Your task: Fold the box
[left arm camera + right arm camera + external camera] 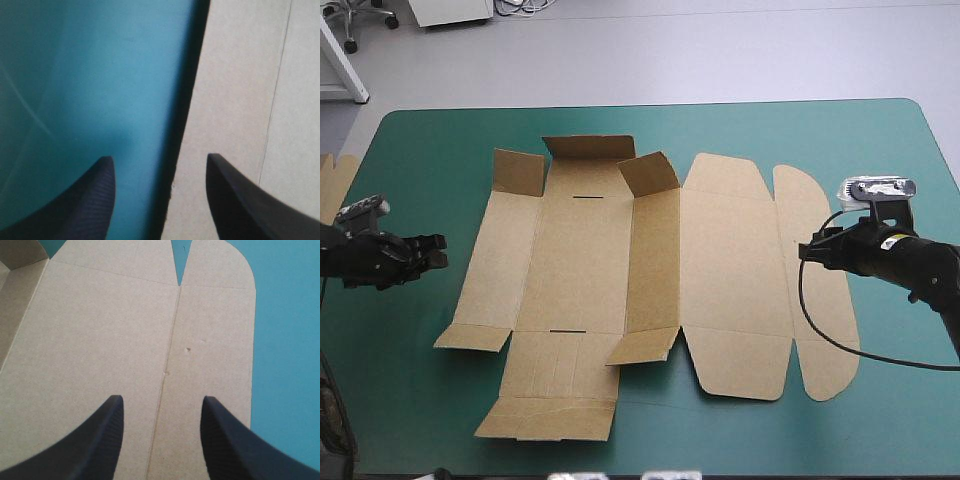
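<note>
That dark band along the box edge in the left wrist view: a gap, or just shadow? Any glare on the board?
Left wrist view: the band hugs the box edge on the teal-green cover, so it is likely the edge's own shadow. Right wrist view: the board is evenly lit, no glare. High view: soft shadows beside the raised flaps, no glare.
</note>
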